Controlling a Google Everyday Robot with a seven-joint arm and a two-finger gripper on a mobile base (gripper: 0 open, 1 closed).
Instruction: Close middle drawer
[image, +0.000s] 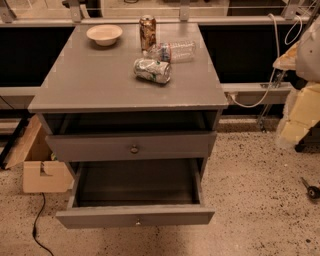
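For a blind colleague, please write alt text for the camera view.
A grey cabinet has its middle drawer pulled far out, showing a dark inside; the drawer above is partly open. A bowl, an upright can, a lying can and a plastic bottle are on top. The gripper is partly in view at the right edge.

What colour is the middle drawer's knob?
Pale metal knob on the grey middle drawer; camera view. The gripper is partly in view at the right edge.

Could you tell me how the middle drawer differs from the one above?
The middle drawer is pulled far out, its inside showing; the upper drawer is slightly out. The middle drawer's knob is tiny and pale, the upper drawer's larger and dark. Both are grey. The gripper is partly in view at the right edge.
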